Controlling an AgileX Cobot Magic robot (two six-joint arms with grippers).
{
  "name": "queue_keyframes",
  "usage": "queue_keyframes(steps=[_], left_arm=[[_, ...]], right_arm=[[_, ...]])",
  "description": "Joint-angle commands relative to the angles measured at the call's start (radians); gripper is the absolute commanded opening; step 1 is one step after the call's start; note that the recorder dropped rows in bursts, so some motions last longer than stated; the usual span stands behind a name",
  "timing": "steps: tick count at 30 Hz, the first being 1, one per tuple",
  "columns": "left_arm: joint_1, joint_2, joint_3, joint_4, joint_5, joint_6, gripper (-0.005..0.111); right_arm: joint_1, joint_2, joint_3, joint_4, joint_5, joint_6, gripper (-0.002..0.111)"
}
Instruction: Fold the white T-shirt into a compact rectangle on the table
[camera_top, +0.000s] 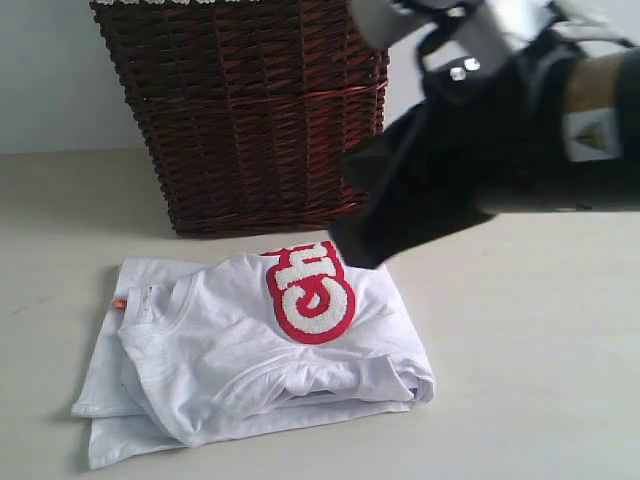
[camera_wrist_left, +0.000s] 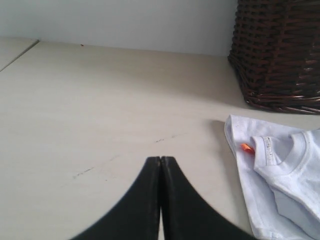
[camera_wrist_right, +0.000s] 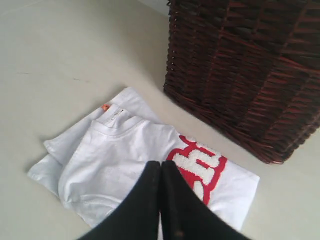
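Closest to the exterior camera, the right arm fills the upper right, big and blurred, and reaches down toward the middle. Its pincer has both black fingers pressed together with nothing between them. It hangs over the shirt next to the red lettering; it does not touch the cloth. The shirt lies folded in a rough rectangle on the pale surface, just in front of the basket. Its collar and orange tag are at the left end and the lettering faces up on the side toward the basket. The layers do not line up: lower edges stick out at the front left corner. The basket is dark brown wicker and stands upright against the pale wall. Its inside is hidden, and only a sliver of white shows at its rim. The left pincer is likewise closed and empty, over bare surface, with the shirt's collar end near it and apart.
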Motion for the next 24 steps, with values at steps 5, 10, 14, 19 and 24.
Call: queue_keyframes(steps=[5, 10, 14, 19, 24], left_arm=[[0.002, -0.005, 0.000, -0.008, -0.010, -0.007, 0.000], [0.002, -0.005, 0.000, -0.008, -0.010, -0.007, 0.000], [0.002, -0.005, 0.000, -0.008, -0.010, -0.007, 0.000], [0.002, -0.005, 0.000, -0.008, -0.010, -0.007, 0.000], [0.002, -0.005, 0.000, -0.008, -0.010, -0.007, 0.000]], right_arm=[[0.003, -0.338, 0.078, 0.154, 0.286, 0.020, 0.000], [0.003, -0.471, 0.078, 0.298, 0.427, 0.020, 0.000], [0.003, -0.545, 0.078, 0.339, 0.429, 0.020, 0.000], [0.003, -0.602, 0.078, 0.341, 0.429, 0.020, 0.000], [-0.016, -0.677, 0.082, 0.366, 0.431, 0.020, 0.000]])
